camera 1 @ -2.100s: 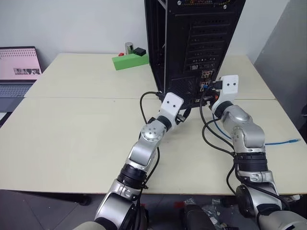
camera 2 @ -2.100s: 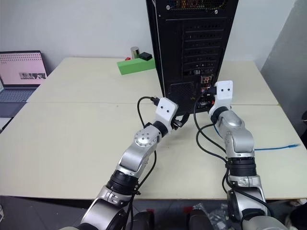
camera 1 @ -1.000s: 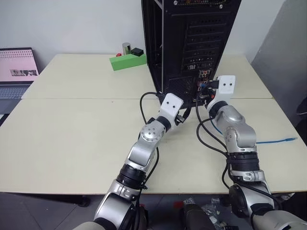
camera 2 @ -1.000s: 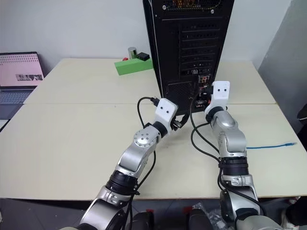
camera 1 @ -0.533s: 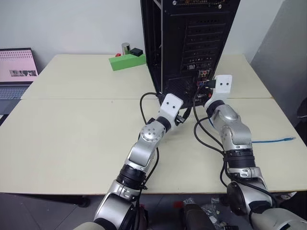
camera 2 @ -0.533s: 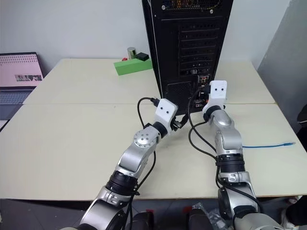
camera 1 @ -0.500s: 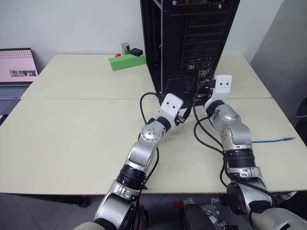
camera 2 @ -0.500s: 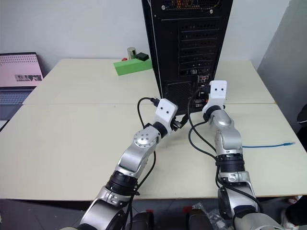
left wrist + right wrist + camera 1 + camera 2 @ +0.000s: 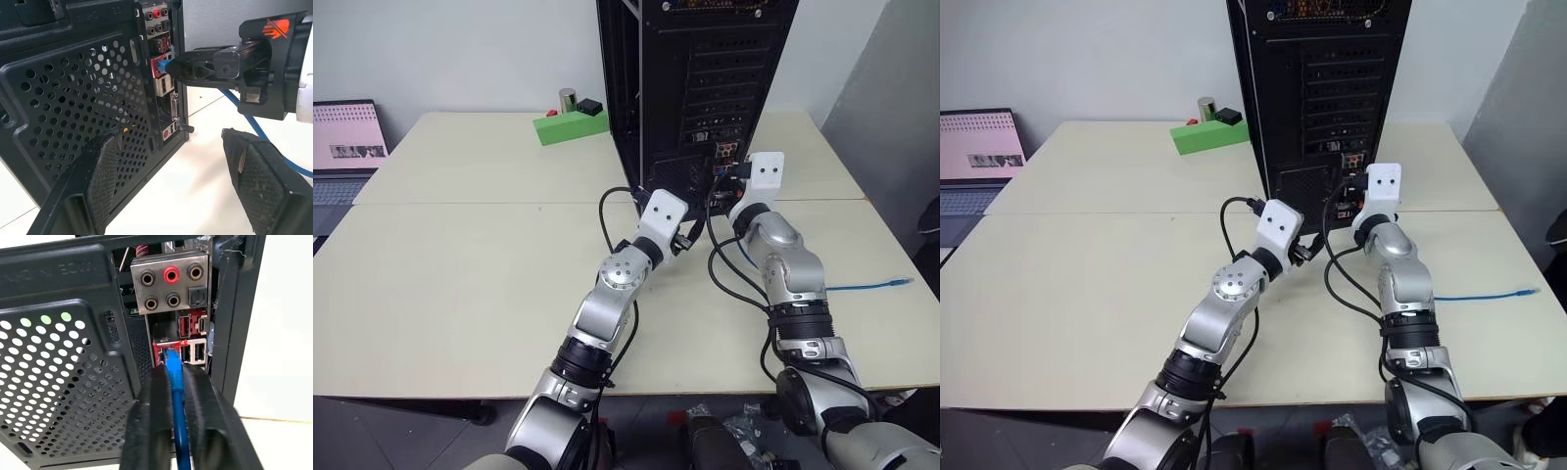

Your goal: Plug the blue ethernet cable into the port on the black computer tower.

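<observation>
Two eye views: right gripper (image 9: pixel 741 172) at black computer tower (image 9: pixel 705 69), nearer than earlier. Left wrist: left gripper (image 9: pixel 171 161) wide open, empty. Right wrist: fingers (image 9: pixel 203 401) closed on blue ethernet cable (image 9: pixel 176 396), plug at port (image 9: pixel 164 350). Confirm latch, then open and withdraw straight back.

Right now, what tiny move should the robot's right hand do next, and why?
Probably open and back straight off. The blue ethernet cable already looks seated in the port, with the right gripper fingers still closed on it.
</observation>
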`<state>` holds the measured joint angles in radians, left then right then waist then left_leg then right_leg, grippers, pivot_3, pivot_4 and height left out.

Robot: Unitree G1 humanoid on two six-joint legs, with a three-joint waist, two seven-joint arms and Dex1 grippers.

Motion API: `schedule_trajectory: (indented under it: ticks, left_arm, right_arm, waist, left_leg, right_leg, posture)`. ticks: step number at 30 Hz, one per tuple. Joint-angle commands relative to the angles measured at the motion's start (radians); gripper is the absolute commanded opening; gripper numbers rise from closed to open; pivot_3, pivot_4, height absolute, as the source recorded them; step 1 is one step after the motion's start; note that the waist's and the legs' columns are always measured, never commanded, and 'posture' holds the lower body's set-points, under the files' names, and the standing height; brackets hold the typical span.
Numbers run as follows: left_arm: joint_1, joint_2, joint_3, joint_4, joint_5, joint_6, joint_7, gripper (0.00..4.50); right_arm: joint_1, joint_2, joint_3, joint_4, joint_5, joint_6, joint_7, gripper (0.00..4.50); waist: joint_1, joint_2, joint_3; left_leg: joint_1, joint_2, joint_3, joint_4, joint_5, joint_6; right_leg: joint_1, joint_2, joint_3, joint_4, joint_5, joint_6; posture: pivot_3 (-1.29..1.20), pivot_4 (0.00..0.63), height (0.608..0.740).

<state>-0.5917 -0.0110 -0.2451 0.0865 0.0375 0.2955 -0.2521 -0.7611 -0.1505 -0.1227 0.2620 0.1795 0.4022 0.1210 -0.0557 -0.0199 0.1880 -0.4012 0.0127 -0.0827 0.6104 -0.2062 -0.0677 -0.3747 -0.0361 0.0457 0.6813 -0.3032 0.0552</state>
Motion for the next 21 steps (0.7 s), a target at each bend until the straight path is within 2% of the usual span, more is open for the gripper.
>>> schedule_trajectory:
  ticks: [1,9,12,15,21]
  left_arm:
    - [-0.003,-0.004,0.013,-0.047,-0.009,-0.013,-0.004,3.46]
    - [-0.003,0.022,0.039,-0.062,-0.034,0.002,-0.044,3.46]
    - [0.012,0.085,0.074,-0.119,-0.061,0.076,-0.088,3.46]
    - [0.024,0.144,0.093,-0.176,-0.086,0.132,-0.131,3.46]
    - [0.041,0.277,0.157,-0.267,-0.166,0.224,-0.242,3.46]
  right_arm:
    - [0.0,-0.036,0.002,-0.062,0.014,0.031,0.045,1.53]
    - [0.109,-0.147,-0.005,-0.273,0.08,0.169,0.177,3.27]
    - [0.194,-0.271,0.014,-0.39,0.12,0.178,0.342,3.88]
    - [0.244,-0.334,-0.018,-0.441,0.165,0.165,0.416,4.48]
    - [0.287,-0.436,-0.121,-0.469,0.272,0.139,0.553,4.48]
  waist:
    - [0.001,0.0,0.0]
    - [0.009,0.0,0.0]
    - [0.012,0.0,0.0]
    - [0.007,0.0,0.0]
    - [0.008,0.0,0.001]
  left_leg:
    - [0.0,0.0,0.0,0.0,0.0,0.0]
    - [-0.002,0.0,0.0,-0.001,0.0,0.0]
    - [-0.002,0.0,0.0,-0.001,0.0,0.0]
    - [-0.001,0.0,0.0,-0.001,0.0,0.0]
    - [-0.001,0.0,0.0,-0.001,0.0,0.0]
  right_leg:
    - [0.0,0.0,0.0,0.0,0.0,0.0]
    - [-0.001,-0.001,0.0,-0.001,0.0,0.0]
    - [-0.001,-0.001,0.0,-0.001,0.0,0.0]
    - [-0.001,0.0,0.0,-0.002,0.0,0.0]
    - [0.0,0.0,-0.001,-0.002,0.0,0.0]
  posture:
    - [0.0,0.15,0.74]
    - [0.0,0.15,0.74]
    - [0.0,0.15,0.74]
    - [0.0,0.15,0.74]
    - [0.0,0.15,0.74]
